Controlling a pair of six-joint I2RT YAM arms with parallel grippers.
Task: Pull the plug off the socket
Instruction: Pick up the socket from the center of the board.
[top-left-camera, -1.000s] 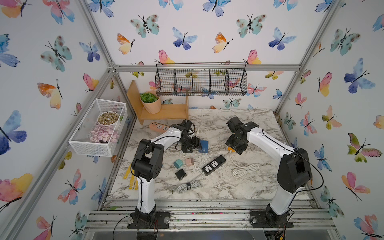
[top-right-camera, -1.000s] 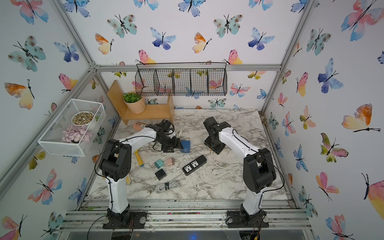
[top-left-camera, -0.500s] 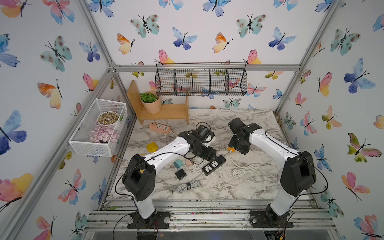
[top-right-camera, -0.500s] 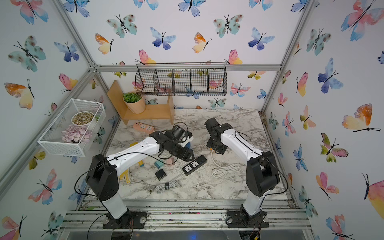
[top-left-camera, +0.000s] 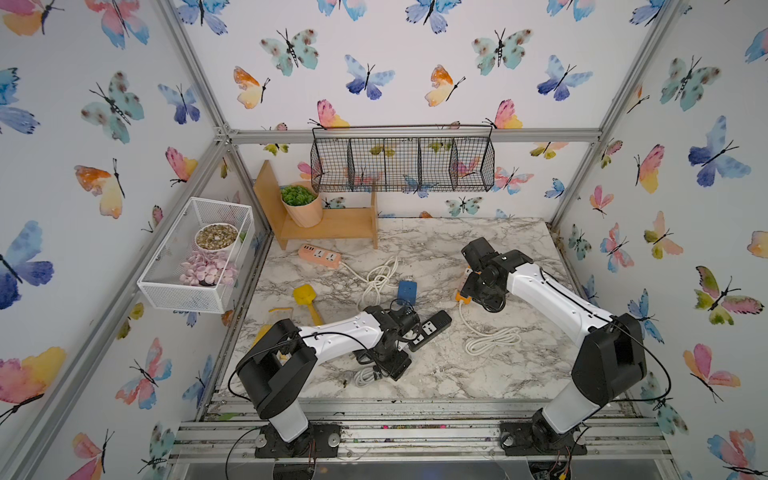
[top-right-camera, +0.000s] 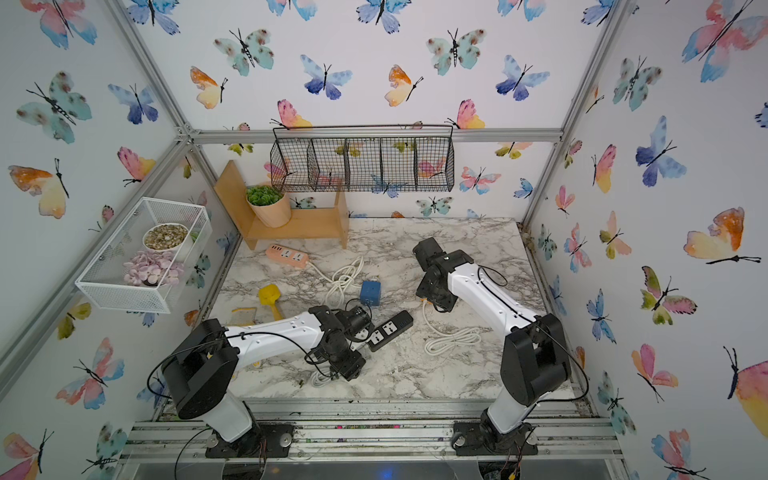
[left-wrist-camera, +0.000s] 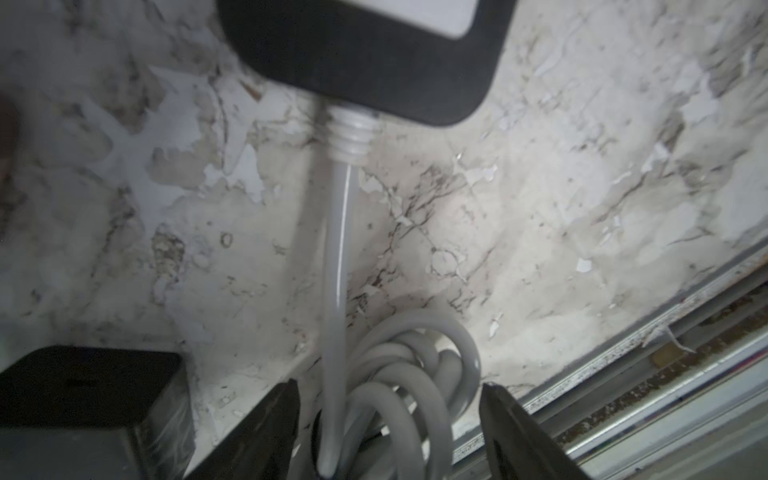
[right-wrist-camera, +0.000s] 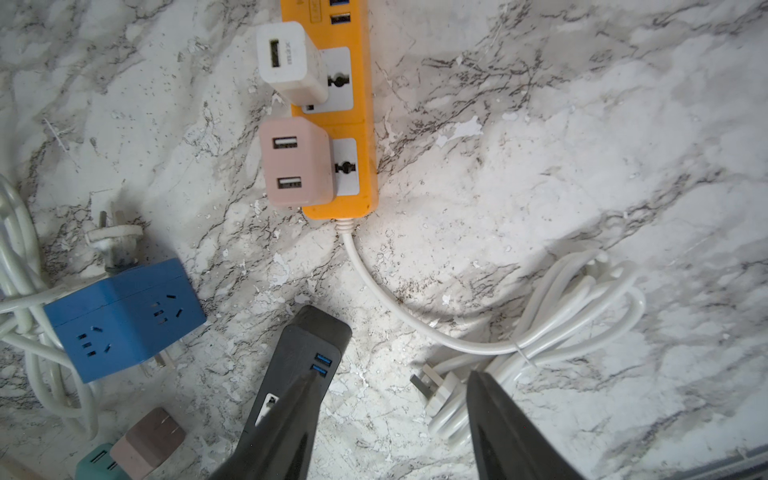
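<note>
Marbled white counter (right-wrist-camera: 582, 145) carries a long orange plastic power strip (right-wrist-camera: 353, 124); right fingers (right-wrist-camera: 498, 428) and left fingers (left-wrist-camera: 266, 428) both gape empty; square pink charger plug (right-wrist-camera: 297, 162) sits seated in the strip; approach stage, seemingly; next: descend, pinch its sides, pull straight.

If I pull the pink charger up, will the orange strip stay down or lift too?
Probably lifts: the orange strip looks light, lying loose on the marble with nothing pinning it. Its white cord lies slack and floppy, so it likely won't anchor it. The white charger probably adds little weight.
</note>
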